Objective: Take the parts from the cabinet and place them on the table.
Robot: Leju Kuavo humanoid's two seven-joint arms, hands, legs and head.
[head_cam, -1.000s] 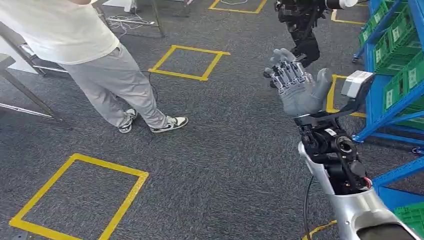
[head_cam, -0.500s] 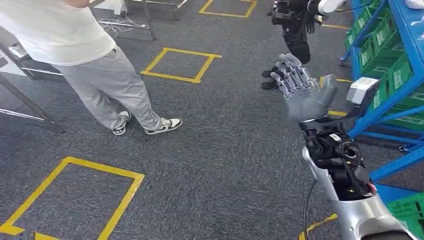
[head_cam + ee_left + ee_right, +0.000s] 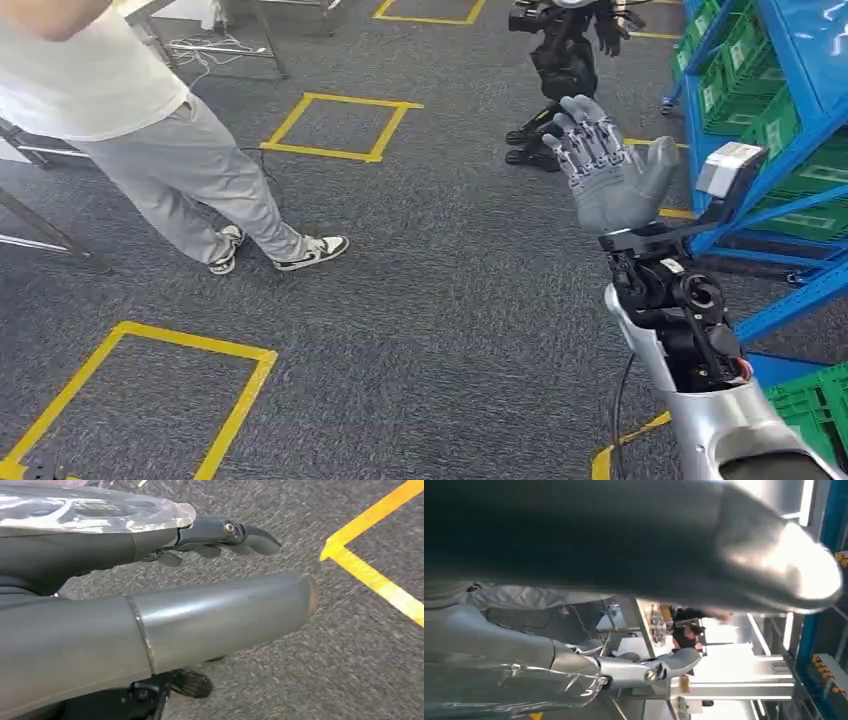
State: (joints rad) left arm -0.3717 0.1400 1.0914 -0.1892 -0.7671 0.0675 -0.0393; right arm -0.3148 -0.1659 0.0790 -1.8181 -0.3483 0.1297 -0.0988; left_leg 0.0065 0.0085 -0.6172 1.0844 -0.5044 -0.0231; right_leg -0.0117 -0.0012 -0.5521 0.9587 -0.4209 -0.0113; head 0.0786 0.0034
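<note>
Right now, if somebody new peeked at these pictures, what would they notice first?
Probably the robot's right hand, raised in the middle-right of the head view with its fingers spread and nothing in it. Beside it on the right stands the blue cabinet full of green bins. On the left a person in a white shirt stands on the grey carpet marked with yellow tape squares.

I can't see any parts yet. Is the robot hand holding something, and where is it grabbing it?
Nothing is held. The right robot hand is raised with fingers spread and empty; the left robot hand also grips nothing.

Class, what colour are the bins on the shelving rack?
Green bins, on a blue rack, clearest in the head view.
</note>
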